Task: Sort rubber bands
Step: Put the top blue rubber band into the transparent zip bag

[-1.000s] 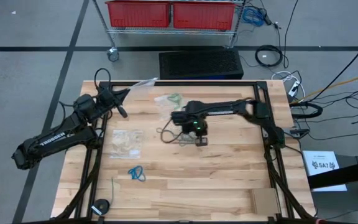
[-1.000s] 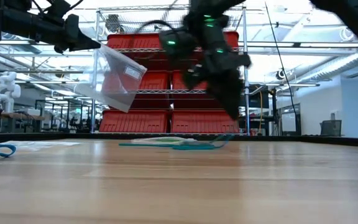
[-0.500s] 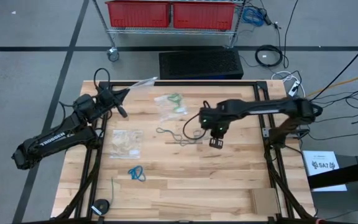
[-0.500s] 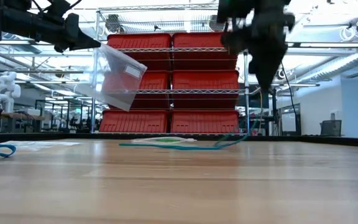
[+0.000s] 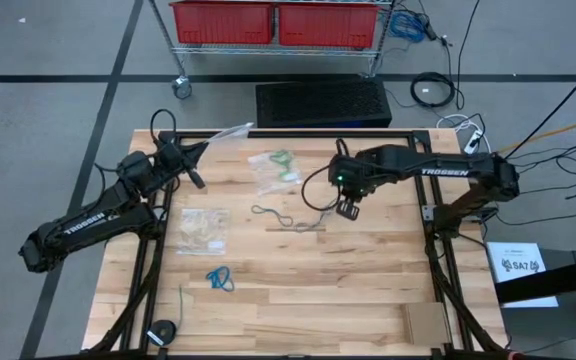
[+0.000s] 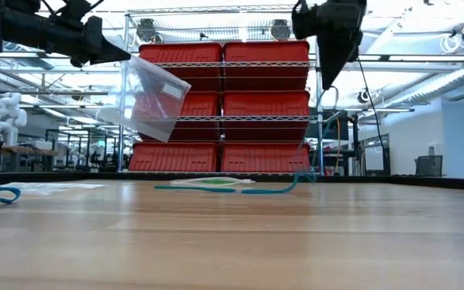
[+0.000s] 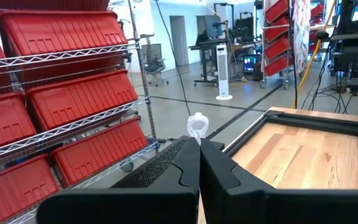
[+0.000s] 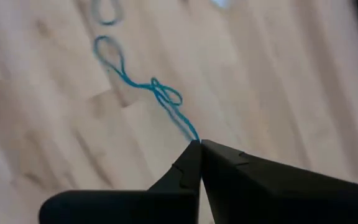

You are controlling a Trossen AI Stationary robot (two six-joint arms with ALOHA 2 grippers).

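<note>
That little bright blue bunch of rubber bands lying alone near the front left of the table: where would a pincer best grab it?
The bright blue rubber bands lie flat on the table as a small tangle. Probably best to come straight down from above and pinch across the middle, where the loops overlap, since the single strands at the edges look too thin to catch. Nothing crowds it.

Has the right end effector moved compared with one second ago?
Yes. In the high view the right end effector went toward the table's right and far edges, pulling teal rubber bands along. It is shut on them.
</note>
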